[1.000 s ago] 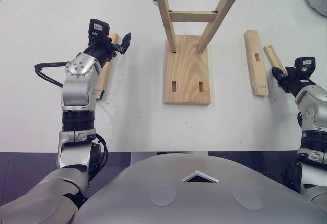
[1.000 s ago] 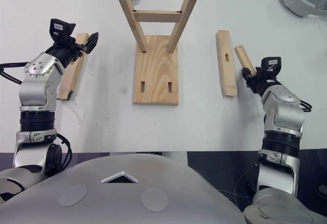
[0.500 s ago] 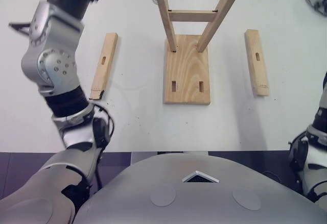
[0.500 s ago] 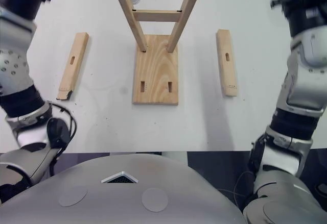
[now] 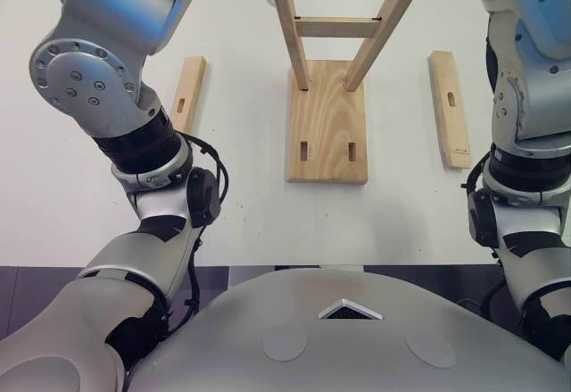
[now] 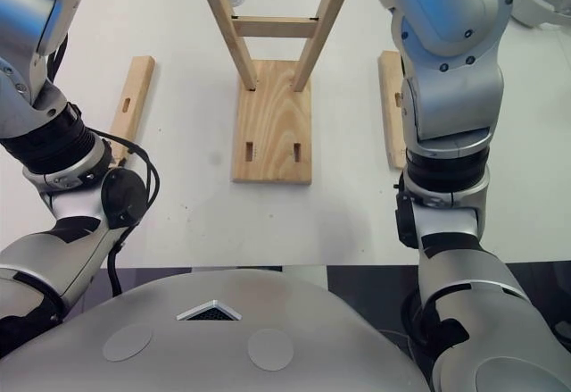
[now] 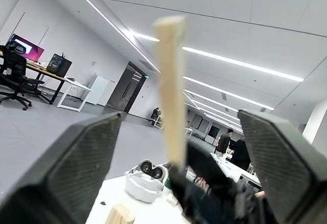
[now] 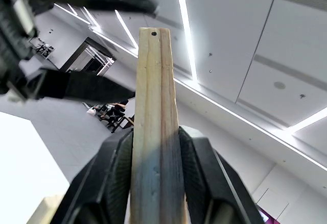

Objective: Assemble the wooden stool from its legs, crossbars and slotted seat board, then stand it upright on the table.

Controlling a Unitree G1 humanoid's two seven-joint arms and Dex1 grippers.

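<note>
- The seat board (image 5: 326,122) lies flat at frame centre on the table (image 5: 268,213), with an upright leg frame (image 5: 335,28) standing in its far slots.
- The left loose leg (image 5: 189,84) and the right loose leg (image 5: 446,106) lie flat on either side of the board.
- The right gripper (image 8: 157,152) is clamped on a short crossbar (image 8: 156,81), which has been lifted off the table since a second ago.
- The left gripper (image 7: 180,116), also raised, is spread wide and faces that crossbar.

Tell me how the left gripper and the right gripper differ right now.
The left gripper is open, fingers spread wide; the right gripper is shut on a wooden bar. The left gripper holds nothing, a bar only showing in its gap and touching neither finger; the right gripper clamps its bar from both sides. Both face up toward the ceiling.
</note>
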